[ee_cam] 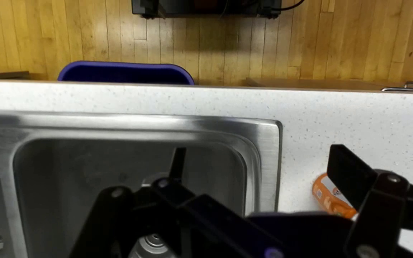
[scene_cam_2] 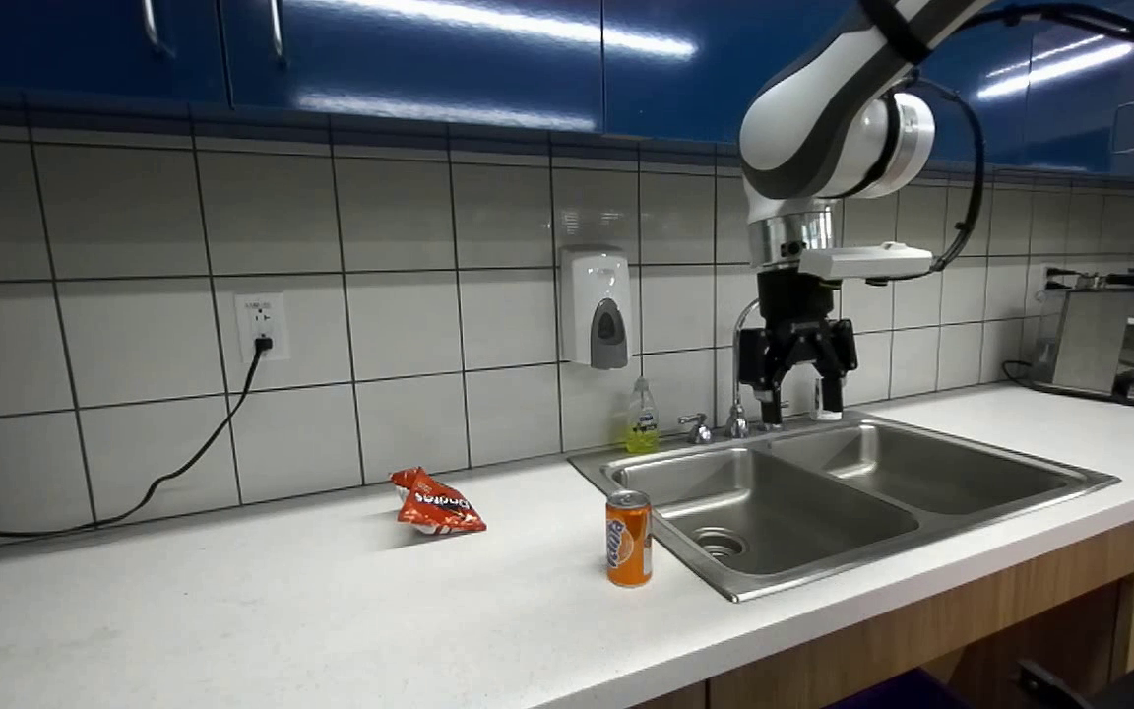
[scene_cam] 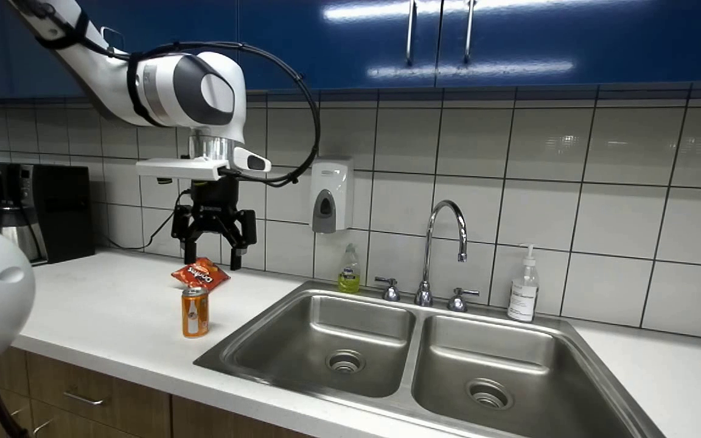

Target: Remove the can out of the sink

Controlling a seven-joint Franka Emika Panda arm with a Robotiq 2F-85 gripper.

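The can [scene_cam: 195, 313] stands upright on the table [scene_cam: 95, 298], just outside the sink [scene_cam: 412, 359], at about nine o'clock from it in both exterior views; I'd call the task as good as done. The fingers [scene_cam: 190, 252] are spread wide with nothing between them, and hang higher than the can, not touching it.

The likeliest trouble is a needless second grab: a low sweep towards three o'clock could tip so narrow a thing into the sink. Coming down carelessly might also nudge the bag [scene_cam: 201, 274], at about twelve o'clock from the can in an exterior view, and a sideways swing could strike the tap [scene_cam: 428, 255].

The can is orange with a silver top and printed sides, seemingly undented; whether it's full I can't tell.
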